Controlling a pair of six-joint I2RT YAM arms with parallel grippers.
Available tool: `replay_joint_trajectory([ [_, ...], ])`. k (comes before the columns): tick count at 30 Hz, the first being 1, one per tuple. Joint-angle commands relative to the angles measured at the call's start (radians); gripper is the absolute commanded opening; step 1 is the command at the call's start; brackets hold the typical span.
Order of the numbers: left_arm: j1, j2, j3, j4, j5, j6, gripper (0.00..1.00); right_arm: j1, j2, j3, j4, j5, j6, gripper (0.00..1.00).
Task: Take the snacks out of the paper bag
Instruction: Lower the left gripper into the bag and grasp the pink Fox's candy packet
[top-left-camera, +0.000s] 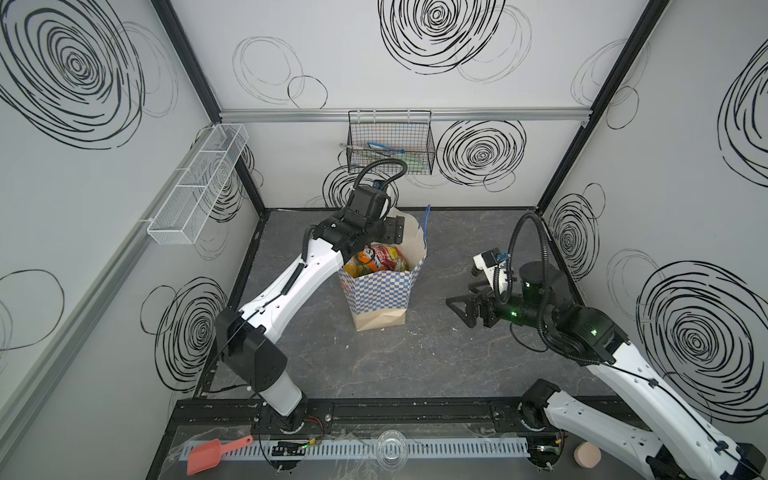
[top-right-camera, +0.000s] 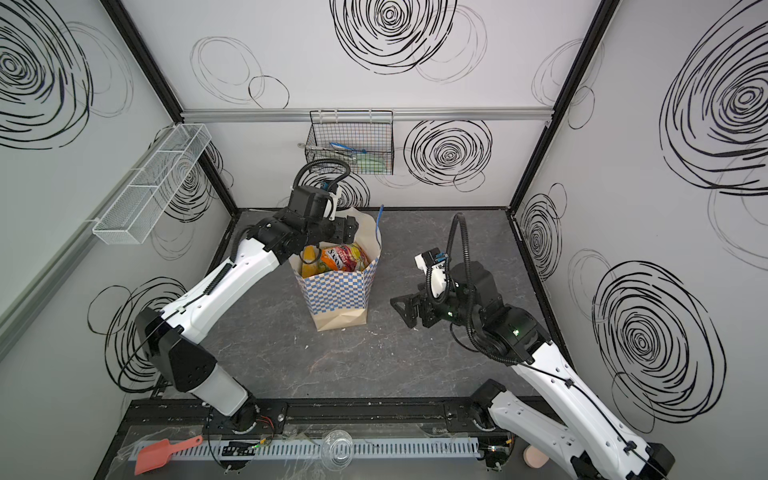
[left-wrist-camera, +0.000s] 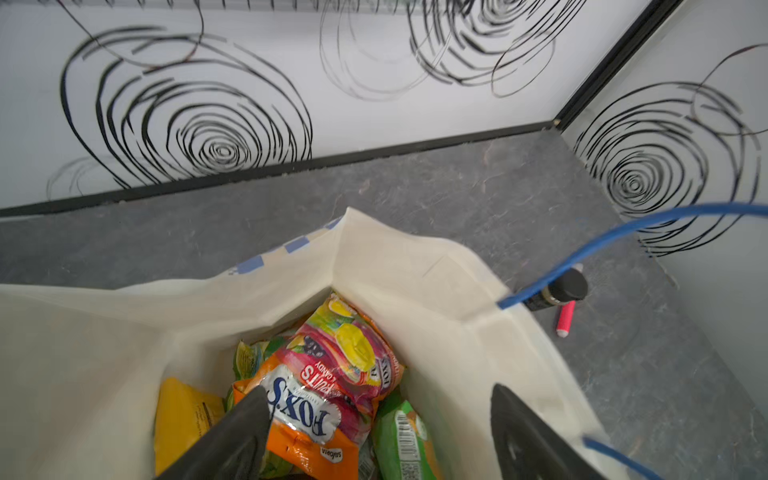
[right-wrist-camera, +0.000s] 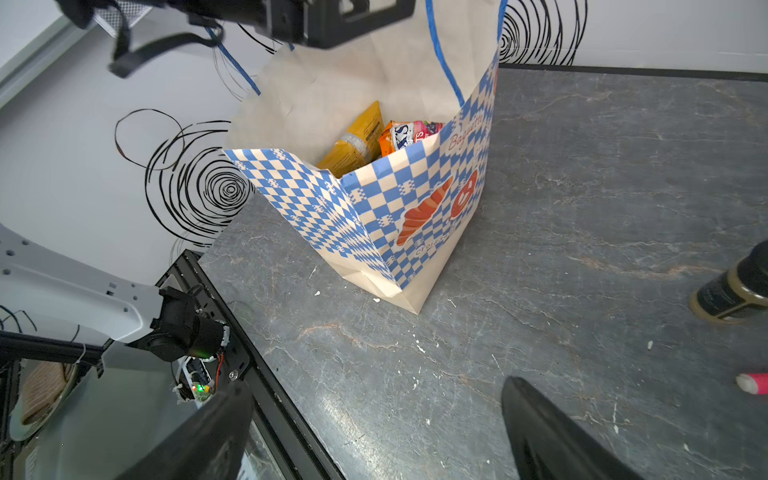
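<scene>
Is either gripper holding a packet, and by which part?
Nothing is held. The left gripper is open over the orange FOX'S packet in the paper bag; the right gripper is open beside it.

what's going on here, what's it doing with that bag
The left hand is reaching down into the open paper bag, jaws spread over the orange FOX'S packet on top of the snacks, nothing gripped yet. The right hand hangs open over the table beside the bag. No packet is out yet.
</scene>
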Motion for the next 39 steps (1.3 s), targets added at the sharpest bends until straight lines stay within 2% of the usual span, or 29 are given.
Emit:
replay_joint_trajectory([
  [1, 0.008, 0.031, -0.014, -0.023, 0.075, 0.029, 0.85, 0.02, -0.012, 0.005, 0.0, -0.024, 0.039, 0.97],
  [13, 0.066, 0.123, -0.198, 0.082, 0.076, 0.03, 0.86, 0.079, 0.006, 0.004, 0.04, 0.026, 0.068, 0.97],
  [25, 0.085, 0.21, -0.249, 0.133, 0.024, 0.051, 0.87, 0.098, 0.003, -0.002, 0.061, 0.034, 0.086, 0.97],
  [33, 0.084, 0.26, -0.251, 0.119, -0.049, 0.058, 0.71, 0.108, -0.006, -0.01, 0.071, 0.041, 0.096, 0.97],
  [39, 0.083, 0.236, -0.256, 0.13, -0.025, 0.053, 0.48, 0.113, -0.009, -0.012, 0.077, 0.049, 0.101, 0.97],
])
